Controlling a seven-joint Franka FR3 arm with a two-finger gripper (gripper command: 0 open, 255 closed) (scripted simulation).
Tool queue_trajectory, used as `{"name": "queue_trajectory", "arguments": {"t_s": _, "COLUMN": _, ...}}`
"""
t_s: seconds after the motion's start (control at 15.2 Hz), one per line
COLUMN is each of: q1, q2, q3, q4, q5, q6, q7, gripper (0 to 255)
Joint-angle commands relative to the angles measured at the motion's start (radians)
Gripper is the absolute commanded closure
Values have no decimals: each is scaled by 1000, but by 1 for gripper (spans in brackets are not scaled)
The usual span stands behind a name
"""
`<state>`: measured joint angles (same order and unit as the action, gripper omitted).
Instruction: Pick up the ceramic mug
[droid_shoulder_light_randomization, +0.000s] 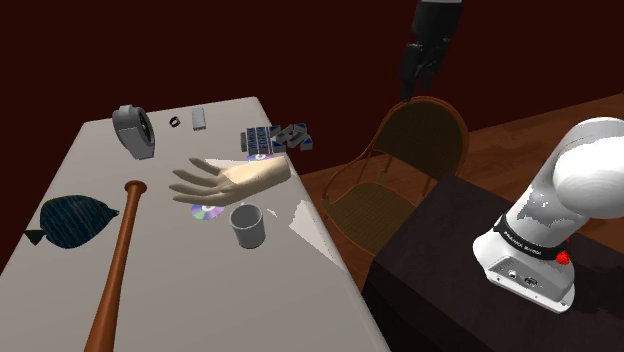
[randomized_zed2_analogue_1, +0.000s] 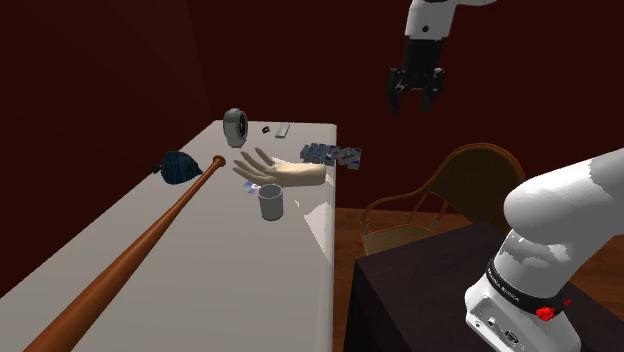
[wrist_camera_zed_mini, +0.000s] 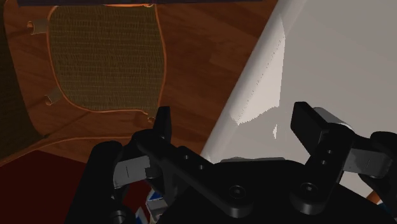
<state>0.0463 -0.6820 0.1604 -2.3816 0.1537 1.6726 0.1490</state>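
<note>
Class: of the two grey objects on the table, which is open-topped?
The mug beside the model hand; the round grey object near the far corner is not.

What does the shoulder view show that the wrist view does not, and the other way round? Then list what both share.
Shoulder view, not wrist view: the model hand, the bat, a disc and the stand.

Wrist view, not shoulder view: the chair seat's weave from above, and the fingers close up, standing apart.

Both: the mug, the table, the chair, the wooden floor and the tool.
</note>
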Motion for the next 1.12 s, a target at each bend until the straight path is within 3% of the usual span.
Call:
{"name": "queue_trajectory", "arguments": {"t_s": 0.0, "q1": 11, "q2": 46, "q3": 42, "q4": -3, "q5": 17, "q6": 52, "q7": 39, "gripper": 0}}
{"name": "queue_trajectory", "arguments": {"t_s": 0.53, "q1": 24, "q2": 297, "q3": 188, "q4": 62, "q5": 21, "q6": 239, "q7": 182, "gripper": 0}}
{"name": "queue_trajectory", "arguments": {"t_s": 1.06, "q1": 34, "q2": 607, "q3": 308, "q4": 210, "q5": -86, "q6": 379, "q7": 366, "gripper": 0}}
